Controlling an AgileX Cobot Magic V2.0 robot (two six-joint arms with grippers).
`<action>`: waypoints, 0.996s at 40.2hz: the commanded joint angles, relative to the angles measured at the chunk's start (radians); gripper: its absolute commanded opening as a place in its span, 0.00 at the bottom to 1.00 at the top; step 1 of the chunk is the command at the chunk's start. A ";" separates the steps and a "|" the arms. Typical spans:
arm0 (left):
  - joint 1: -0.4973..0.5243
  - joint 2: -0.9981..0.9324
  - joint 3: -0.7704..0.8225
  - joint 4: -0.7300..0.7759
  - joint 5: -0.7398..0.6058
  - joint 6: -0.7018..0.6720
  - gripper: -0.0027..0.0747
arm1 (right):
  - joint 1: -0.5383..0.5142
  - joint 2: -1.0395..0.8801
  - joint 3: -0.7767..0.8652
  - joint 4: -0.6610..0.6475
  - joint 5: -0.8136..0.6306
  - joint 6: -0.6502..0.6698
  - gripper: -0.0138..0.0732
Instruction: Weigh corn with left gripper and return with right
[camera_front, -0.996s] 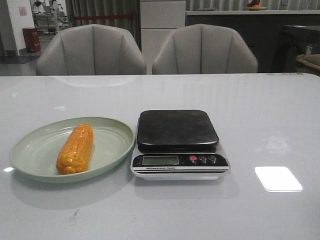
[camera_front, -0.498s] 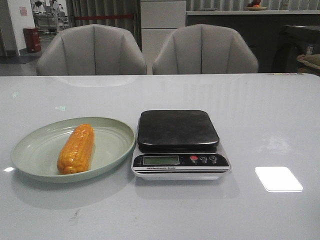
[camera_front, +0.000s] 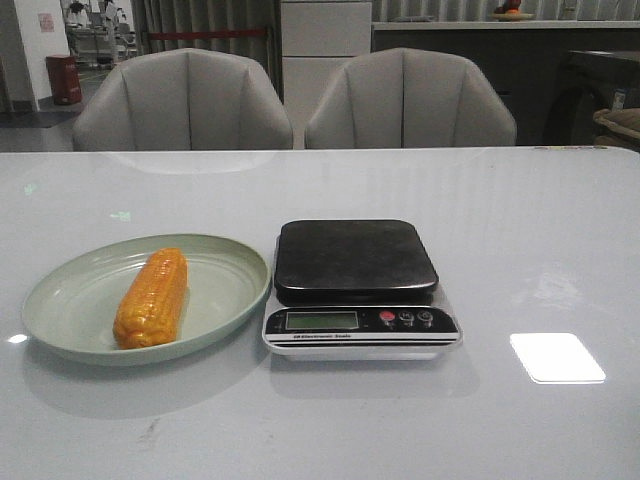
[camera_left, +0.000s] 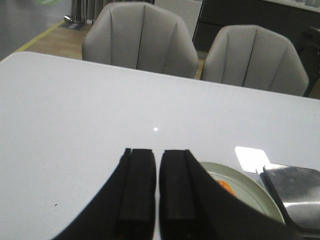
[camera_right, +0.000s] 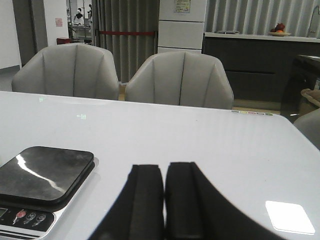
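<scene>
The corn (camera_front: 151, 297), an orange-yellow cob, lies lengthwise on a pale green plate (camera_front: 70, 300) left of the scale (camera_front: 355, 262). The scale's black platform is bare. Neither gripper shows in the front view. In the left wrist view my left gripper (camera_left: 156, 152) is slightly open and empty, with only a thin slit between the fingers. It hangs over bare table; a sliver of the corn (camera_left: 226, 186) and the plate (camera_left: 252, 192) lie beside it. In the right wrist view my right gripper (camera_right: 165, 167) is partly open and empty over the table, beside the scale (camera_right: 45, 172).
Two grey chairs (camera_front: 185, 100) stand behind the table's far edge. The scale's display and buttons (camera_front: 405, 318) face the front. A bright light patch (camera_front: 556, 357) lies on the white table to the right of the scale.
</scene>
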 joint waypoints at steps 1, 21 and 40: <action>-0.002 0.043 -0.047 -0.008 -0.055 0.004 0.41 | -0.007 -0.019 0.004 -0.010 -0.072 -0.008 0.38; -0.133 0.340 -0.214 -0.008 0.062 0.026 0.79 | -0.007 -0.019 0.004 -0.010 -0.072 -0.008 0.38; -0.351 0.879 -0.445 -0.016 0.068 -0.038 0.79 | -0.007 -0.019 0.004 -0.010 -0.072 -0.008 0.38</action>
